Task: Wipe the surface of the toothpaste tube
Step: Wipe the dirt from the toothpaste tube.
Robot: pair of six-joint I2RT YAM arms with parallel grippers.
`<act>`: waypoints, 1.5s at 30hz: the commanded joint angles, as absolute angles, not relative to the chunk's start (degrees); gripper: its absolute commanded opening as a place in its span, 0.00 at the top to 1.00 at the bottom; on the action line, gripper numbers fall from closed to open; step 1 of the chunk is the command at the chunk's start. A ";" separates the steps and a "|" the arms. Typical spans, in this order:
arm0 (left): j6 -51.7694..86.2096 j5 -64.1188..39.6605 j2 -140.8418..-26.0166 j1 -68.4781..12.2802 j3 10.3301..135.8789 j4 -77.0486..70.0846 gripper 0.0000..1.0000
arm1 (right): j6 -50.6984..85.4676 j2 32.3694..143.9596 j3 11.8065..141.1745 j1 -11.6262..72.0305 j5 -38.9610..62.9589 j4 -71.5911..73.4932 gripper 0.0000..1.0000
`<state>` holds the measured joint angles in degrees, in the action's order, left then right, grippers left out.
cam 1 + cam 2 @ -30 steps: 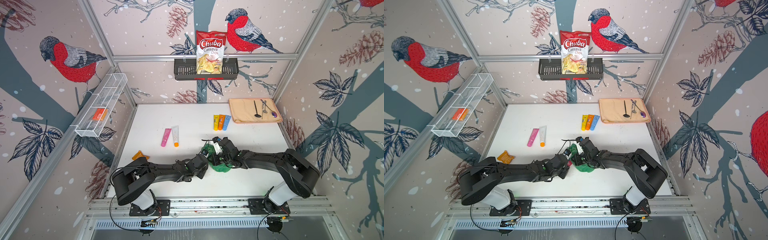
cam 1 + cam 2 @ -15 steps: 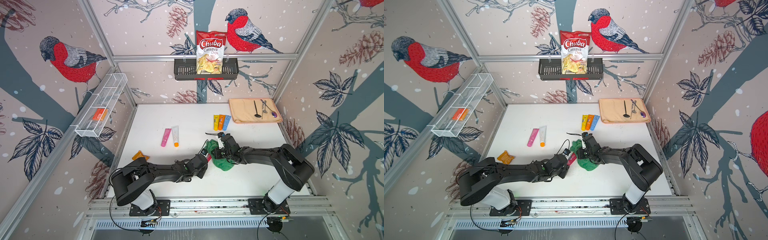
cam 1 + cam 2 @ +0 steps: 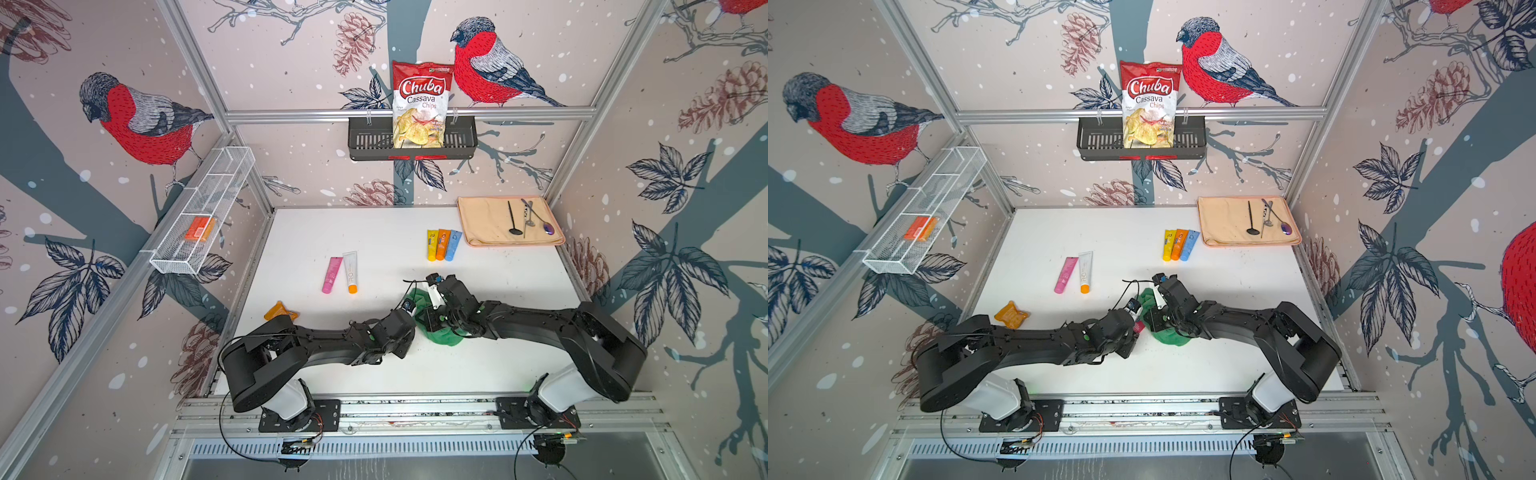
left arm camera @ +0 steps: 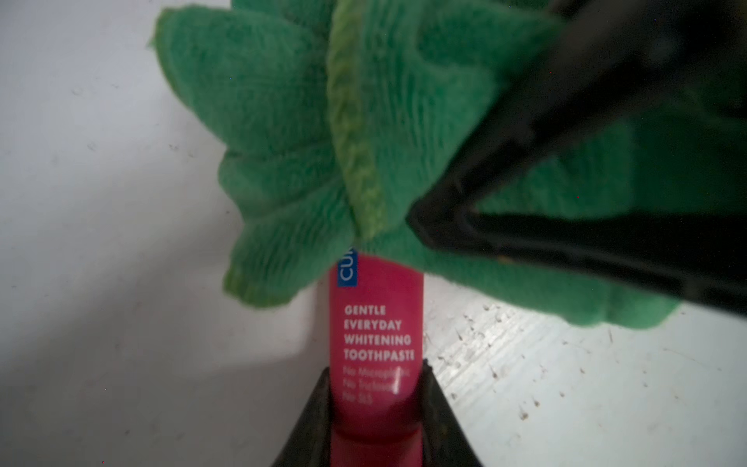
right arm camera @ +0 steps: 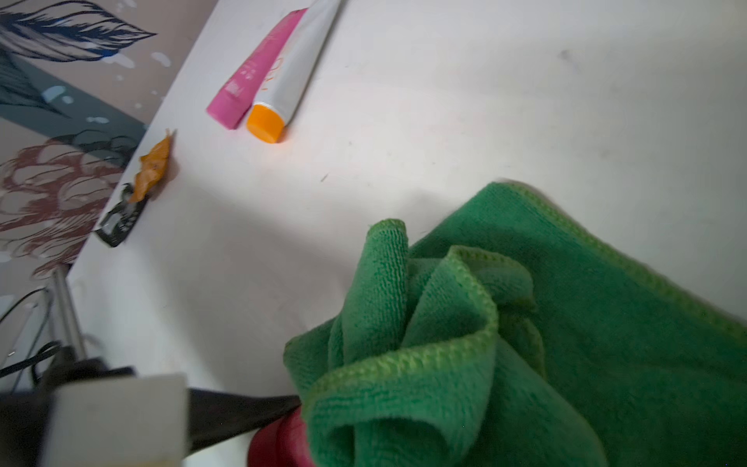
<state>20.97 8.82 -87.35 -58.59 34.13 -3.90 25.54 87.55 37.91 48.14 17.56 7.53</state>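
Item: toothpaste tube (image 4: 376,335), soft plastic, glossy crimson-pink with white block lettering and a small blue label patch. It is flat-bodied and tapers into the left tool (image 4: 376,372), whose two black wedge-shaped fingers are clenched on its sides. The tube is held just above the desk (image 3: 374,232), a matte white surface with fine scuffs. Its far end, pointing away from the left tool, is buried under the green cloth (image 4: 283,121). The cloth is looped microfibre with a lighter stitched hem, bunched into rounded folds. The right tool (image 4: 428,220) is pinched shut on this bunch directly over the tube, facing the left tool, and the rest of the cloth trails onto the desk beneath it. Ahead of the left tool, well apart, lie a slim pink tube (image 3: 332,275) and a white tube (image 3: 350,272) with a round orange cap, side by side and touching. On the left tool's outer side is a crumpled orange packet (image 3: 279,310). Ahead of the right tool lie three small tubes in yellow (image 3: 432,245), orange (image 3: 443,244) and blue (image 3: 454,245), packed edge to edge. Beyond them is a folded beige mat (image 3: 490,224) carrying slender metal utensils. On the far wall, a black slotted basket (image 3: 365,139) holds a glossy chip bag (image 3: 419,106). On the wall at the left tool's side, a white wire shelf (image 3: 199,195) holds an orange box (image 3: 199,228).
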 commanded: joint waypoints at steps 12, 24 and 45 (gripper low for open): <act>20.59 7.09 -87.28 -58.62 33.93 -3.09 0.78 | 28.23 93.86 38.64 51.44 27.12 15.16 0.88; 19.96 6.18 -87.89 -58.67 34.38 -3.11 0.78 | 25.95 98.22 41.95 45.77 9.99 4.40 0.89; 19.71 5.39 -86.84 -58.71 33.48 -4.02 0.79 | 24.18 105.61 46.32 37.24 -5.52 -2.56 0.89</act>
<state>21.58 15.14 -87.44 -58.11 33.61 -4.75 25.23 104.64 47.09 39.40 35.48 9.23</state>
